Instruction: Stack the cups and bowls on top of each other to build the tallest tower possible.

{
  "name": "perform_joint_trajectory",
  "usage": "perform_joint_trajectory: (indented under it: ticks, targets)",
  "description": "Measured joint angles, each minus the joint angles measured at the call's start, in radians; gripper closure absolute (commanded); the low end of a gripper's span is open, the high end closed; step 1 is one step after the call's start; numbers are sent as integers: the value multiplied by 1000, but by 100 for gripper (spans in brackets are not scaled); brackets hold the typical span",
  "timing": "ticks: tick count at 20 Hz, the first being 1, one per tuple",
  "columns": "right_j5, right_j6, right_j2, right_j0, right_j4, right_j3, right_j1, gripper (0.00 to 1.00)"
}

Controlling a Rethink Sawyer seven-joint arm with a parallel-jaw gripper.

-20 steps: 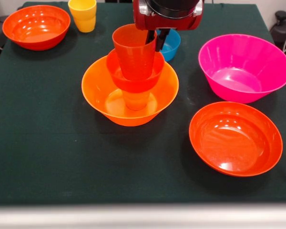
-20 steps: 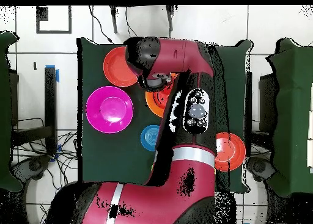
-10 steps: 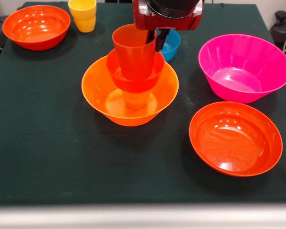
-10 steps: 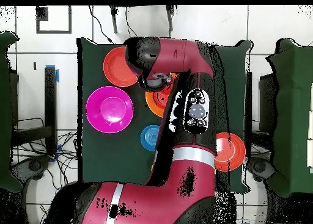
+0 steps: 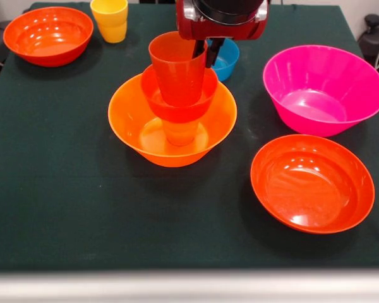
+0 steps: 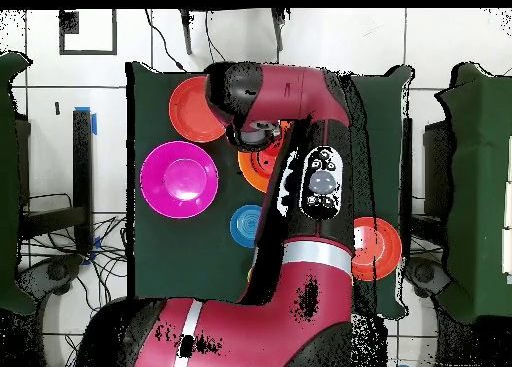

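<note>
In the middle of the dark green bench (image 5: 63,189) sits a big shiny orange plastic bowl (image 5: 132,136) holding a tower: an orange cup (image 5: 180,132), then a small red-orange bowl (image 5: 177,110), then a red-orange cup (image 5: 175,72) on top. The robot's jaws (image 5: 206,50) hang at the top of the frame, right beside that top cup's rim. They are closed, not spread.

Six bowls (image 5: 172,123); three cups (image 5: 177,68); one tower (image 5: 180,95)

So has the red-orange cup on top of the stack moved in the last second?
No. The red-orange cup sits in the same spot against the large orange bowl throughout.
</note>
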Motion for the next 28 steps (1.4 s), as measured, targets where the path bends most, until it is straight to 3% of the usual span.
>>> perform_joint_trajectory:
  ticks: [22,23,28]
  targets:
    - [0,0,0,-5,0,28,0,100]
    - [0,0,0,-5,0,28,0,0]
    - [0,0,0,-5,0,28,0,0]
